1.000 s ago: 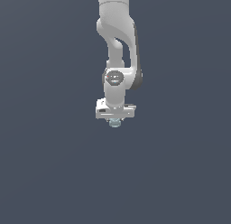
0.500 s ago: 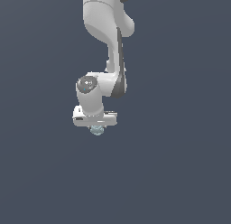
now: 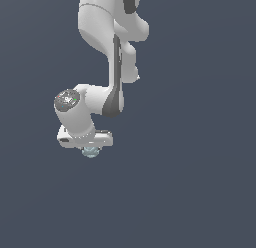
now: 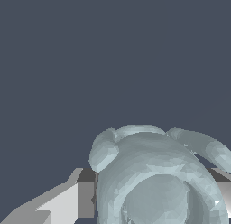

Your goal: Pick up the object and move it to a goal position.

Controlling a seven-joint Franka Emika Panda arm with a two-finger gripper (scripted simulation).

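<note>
The object (image 3: 90, 151) is a tiny pale blue-grey knobbly lump. In the exterior view it sits just under the white gripper bar, between the fingers. My gripper (image 3: 90, 151) is shut on it and holds it in the air, toward the exterior view's left. In the wrist view the object (image 4: 158, 178) fills the near part of the picture as a rounded, ringed pale shape. One grey and white finger (image 4: 67, 200) presses against its side, the other finger (image 4: 223, 191) shows at the edge.
The white arm (image 3: 107, 47) comes down from the top of the exterior view, with its wrist joint (image 3: 70, 104) above the gripper. Around it there is only a plain dark blue-grey background.
The arm has swung toward the exterior view's left, carrying the object with it. The gripper stays shut on the object.
</note>
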